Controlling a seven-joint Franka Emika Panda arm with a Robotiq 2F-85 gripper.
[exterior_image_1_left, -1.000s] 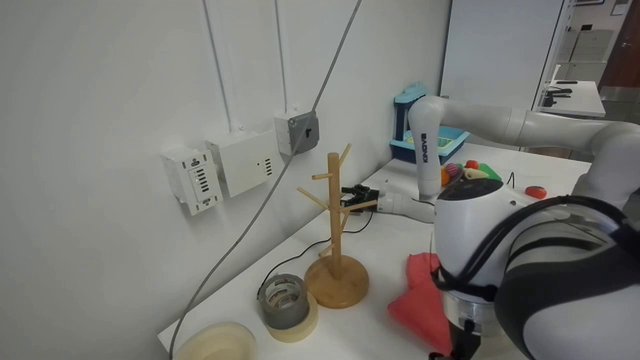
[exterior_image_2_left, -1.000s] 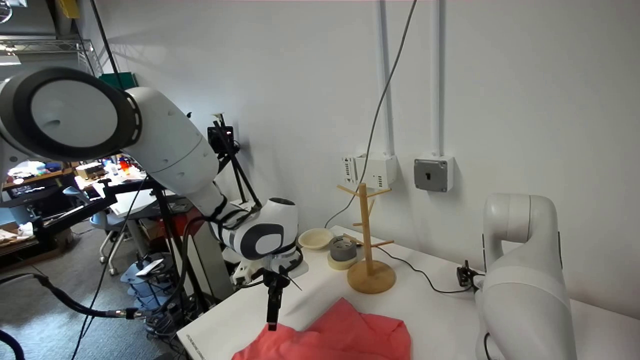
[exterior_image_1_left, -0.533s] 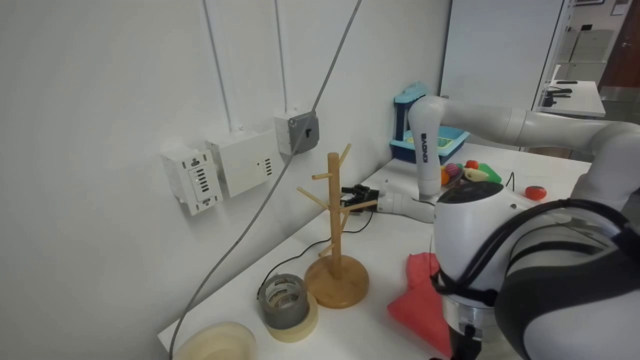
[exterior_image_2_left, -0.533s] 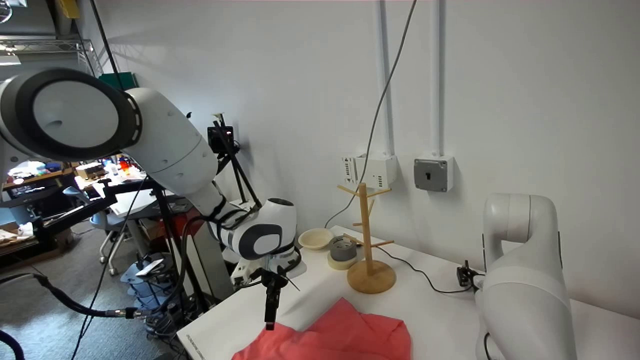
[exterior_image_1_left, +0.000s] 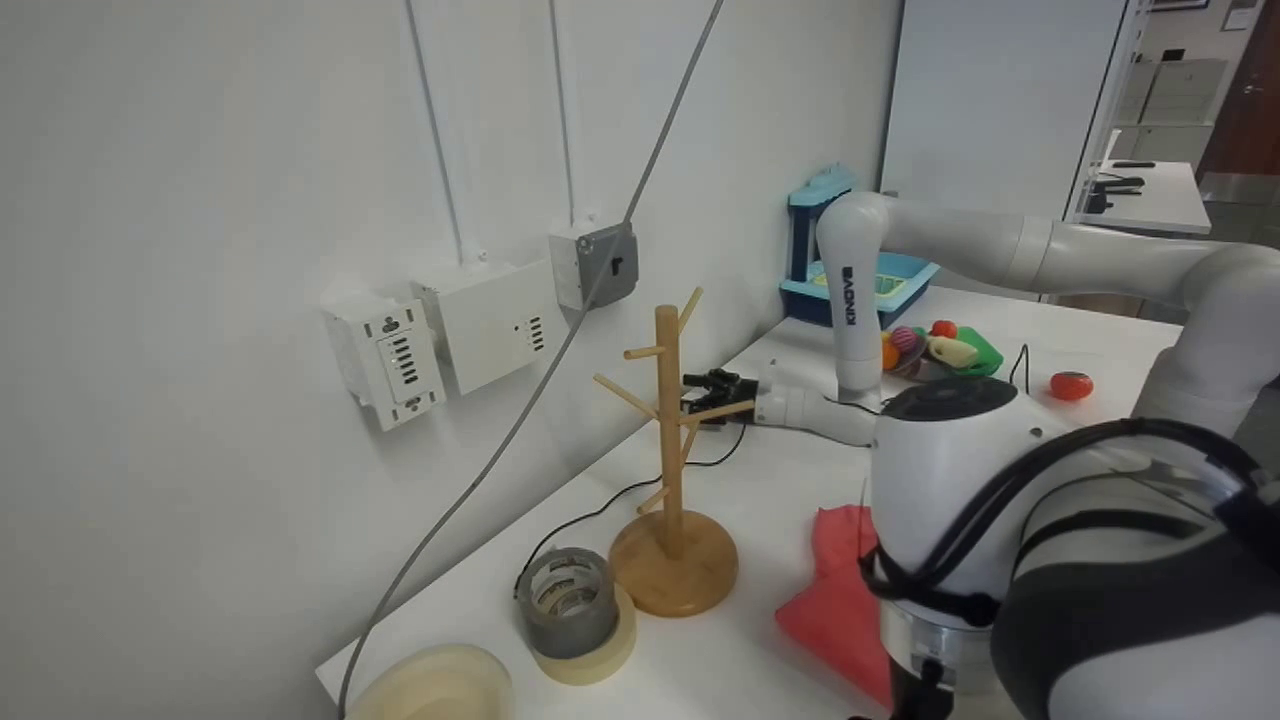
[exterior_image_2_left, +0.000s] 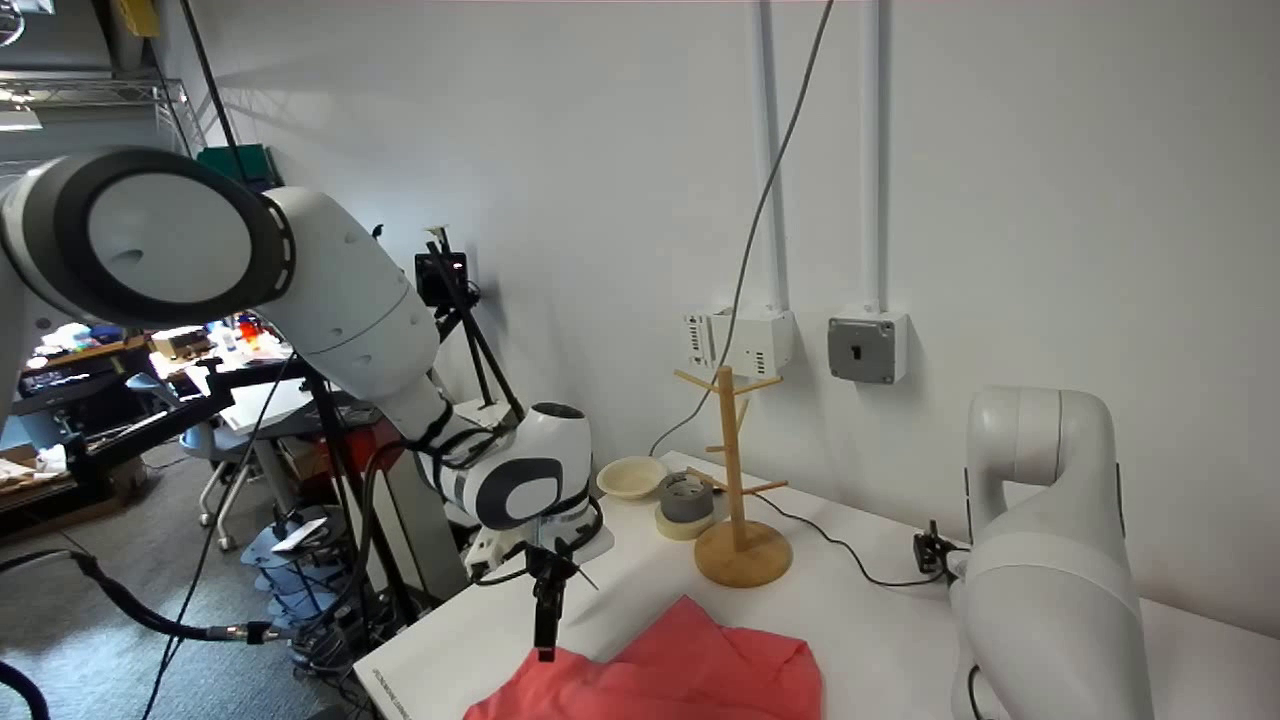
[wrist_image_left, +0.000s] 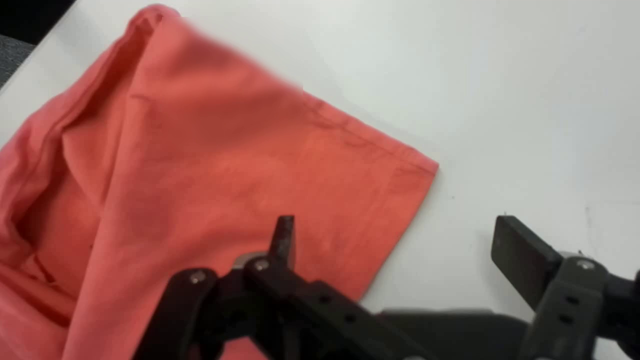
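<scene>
My gripper stands open, with its jaws wide apart and nothing held between them. A crumpled red cloth lies on the white table under it, one folded corner pointing between the jaws. One finger is over the cloth, the opposite finger over bare table beyond its edge. Whether either touches cannot be told. In an exterior view a single black finger points down at the border of the red cloth. The cloth is partly hidden by my arm in an exterior view.
Behind the cloth stand a wooden peg stand, stacked tape rolls and a pale bowl. Another robot arm rests on the table. Toy food and a blue bin sit farther back. A black cable crosses the table.
My arm has sunk slightly within the last half second, uncovering a little more of the toy food. The cloth and other objects have not moved, and no hold has been taken.
</scene>
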